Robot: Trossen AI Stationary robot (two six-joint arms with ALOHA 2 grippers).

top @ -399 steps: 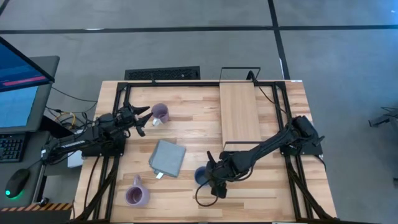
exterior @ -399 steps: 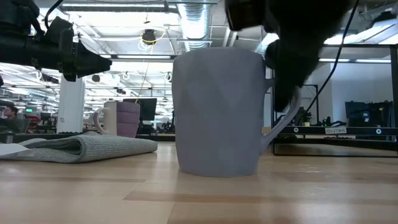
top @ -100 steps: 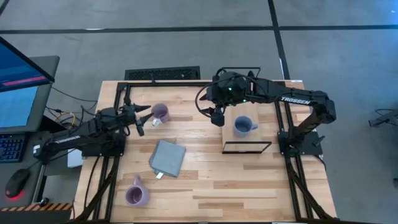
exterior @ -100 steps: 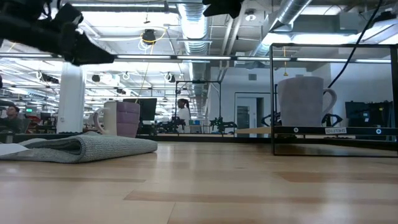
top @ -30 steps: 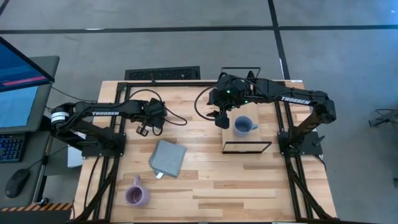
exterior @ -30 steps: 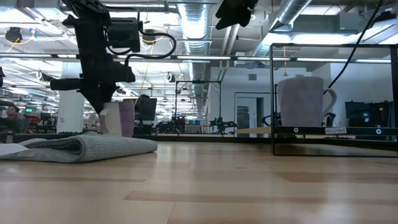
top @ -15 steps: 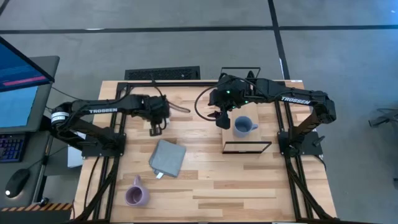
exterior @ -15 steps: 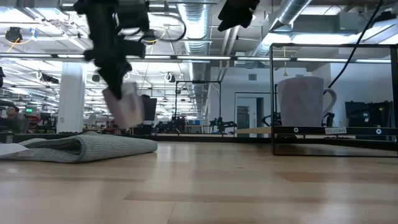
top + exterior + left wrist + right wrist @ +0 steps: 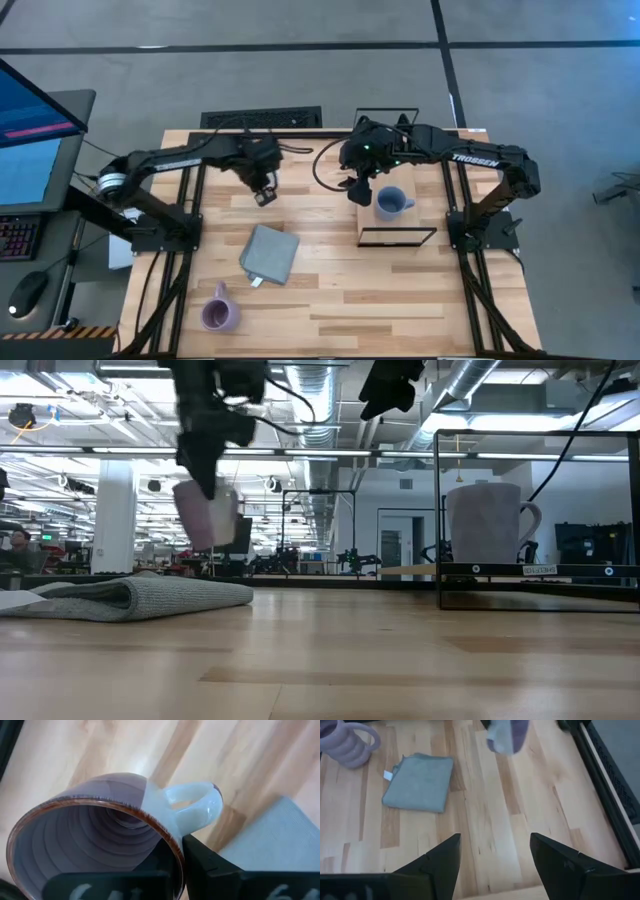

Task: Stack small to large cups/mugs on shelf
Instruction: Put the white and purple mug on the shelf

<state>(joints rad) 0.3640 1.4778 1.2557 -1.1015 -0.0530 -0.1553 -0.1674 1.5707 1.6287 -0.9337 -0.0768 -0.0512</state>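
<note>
My left gripper (image 9: 263, 190) is shut on a pale lavender mug (image 9: 207, 515), which hangs in the air over the table's far middle, left of the shelf (image 9: 385, 150). A blue-grey mug (image 9: 392, 203) stands upright on the shelf's light wood board. My right gripper (image 9: 357, 190) hovers open at the shelf's left edge, beside that mug, with nothing between its fingers (image 9: 560, 862). A second lavender mug (image 9: 219, 313) stands on its base near the table's front left. My left gripper holds the mug by its rim (image 9: 176, 855), right beside the handle (image 9: 195, 807). One finger is inside the mug and one (image 9: 210, 870) outside its wall. The fingers come from above, pointing down. The mug hangs below them, slightly tilted, clear of the table.
A folded grey cloth (image 9: 268, 253) lies flat on the table in front of the held mug. The shelf's thin black wire frame (image 9: 437, 510) stands around the blue-grey mug. Bare wooden tabletop (image 9: 400, 290) stretches between the cloth and the table's right edge.
My left gripper has lifted the lavender mug off the table and carried it up and toward the table's right, toward the shelf. The mug, which stood upright on the table a second ago, now hangs clear and a little tipped.
</note>
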